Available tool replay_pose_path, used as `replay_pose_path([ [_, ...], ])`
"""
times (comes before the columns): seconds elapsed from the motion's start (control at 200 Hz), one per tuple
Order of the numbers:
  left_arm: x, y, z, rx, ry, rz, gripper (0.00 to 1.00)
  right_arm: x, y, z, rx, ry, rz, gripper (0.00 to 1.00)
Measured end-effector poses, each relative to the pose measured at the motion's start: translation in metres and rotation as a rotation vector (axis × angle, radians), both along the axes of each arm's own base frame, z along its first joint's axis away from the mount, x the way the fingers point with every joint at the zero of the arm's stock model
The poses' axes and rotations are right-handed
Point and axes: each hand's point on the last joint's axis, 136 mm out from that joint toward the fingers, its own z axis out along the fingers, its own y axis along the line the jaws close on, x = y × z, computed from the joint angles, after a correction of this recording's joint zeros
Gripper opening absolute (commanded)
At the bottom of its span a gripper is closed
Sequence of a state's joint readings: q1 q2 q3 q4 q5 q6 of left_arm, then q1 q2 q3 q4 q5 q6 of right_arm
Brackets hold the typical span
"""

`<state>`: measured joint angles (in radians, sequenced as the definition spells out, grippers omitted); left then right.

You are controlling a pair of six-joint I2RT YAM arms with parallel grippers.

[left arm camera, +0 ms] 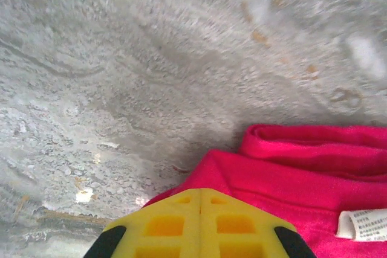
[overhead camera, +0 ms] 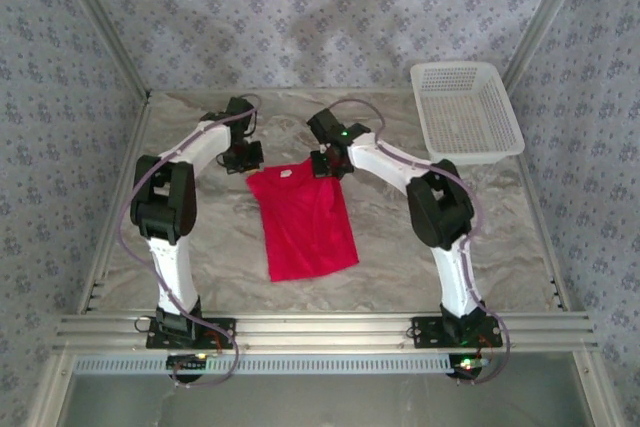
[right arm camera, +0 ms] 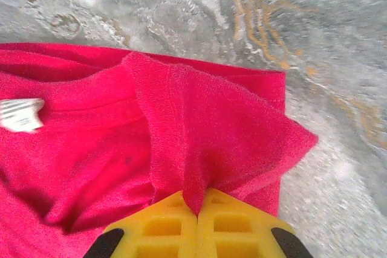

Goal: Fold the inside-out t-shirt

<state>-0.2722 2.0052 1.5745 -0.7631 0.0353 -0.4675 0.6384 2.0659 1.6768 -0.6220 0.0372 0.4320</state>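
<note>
A bright red inside-out t-shirt (overhead camera: 300,219) is lying flat on a pale marbled tabletop (overhead camera: 190,247), stretching from both sets of fingers back toward the arm bases. The left fingers (overhead camera: 243,159) are sitting at the shirt's far left corner and the right fingers (overhead camera: 328,165) at its far right corner. From the left wrist, the yellow left fingers (left arm camera: 203,200) are pressing together, and the shirt's thick edge is lying right against their tips and off to their right. Whether any cloth is caught between them cannot be told. A small white tag (left arm camera: 363,225) is showing to the right of those tips. From the right wrist, the right fingers (right arm camera: 208,206) are pinching a raised ridge of red cloth running straight ahead of the tips, with the tag (right arm camera: 21,115) lying to their left. A white mesh basket (overhead camera: 475,153) is sitting well beyond and to the right of the right fingers.
</note>
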Motion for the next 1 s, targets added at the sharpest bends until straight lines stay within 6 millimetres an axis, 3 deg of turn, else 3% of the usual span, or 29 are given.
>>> replay_pose_path([
  [0.19,0.015,-0.016,0.030,-0.002,-0.082,-0.024,0.00,0.008,-0.017,0.028,0.086,-0.106,-0.035,0.01],
  [0.265,0.018,-0.020,0.037,-0.008,-0.096,-0.030,0.17,0.017,-0.021,0.026,0.104,-0.122,-0.054,0.04],
  [0.355,0.019,-0.022,0.037,-0.021,-0.094,-0.025,0.38,0.027,-0.031,0.008,0.103,-0.095,-0.098,0.09],
  [0.41,0.018,-0.024,0.036,-0.034,-0.086,-0.031,0.45,0.029,-0.040,-0.010,0.089,-0.055,-0.140,0.16],
  [0.525,0.017,-0.030,0.034,-0.071,-0.076,-0.036,0.48,0.025,-0.065,-0.046,0.032,0.039,-0.221,0.45],
  [0.63,0.019,-0.038,0.026,-0.103,-0.061,-0.050,0.48,0.017,-0.079,-0.055,0.011,0.077,-0.264,0.54],
  [0.76,0.021,-0.046,0.007,-0.123,-0.017,-0.060,0.48,0.007,-0.079,-0.041,0.022,0.064,-0.261,0.54],
  [0.999,0.029,-0.067,-0.017,-0.134,0.020,-0.085,0.44,-0.020,-0.067,0.014,0.103,-0.011,-0.211,0.54],
])
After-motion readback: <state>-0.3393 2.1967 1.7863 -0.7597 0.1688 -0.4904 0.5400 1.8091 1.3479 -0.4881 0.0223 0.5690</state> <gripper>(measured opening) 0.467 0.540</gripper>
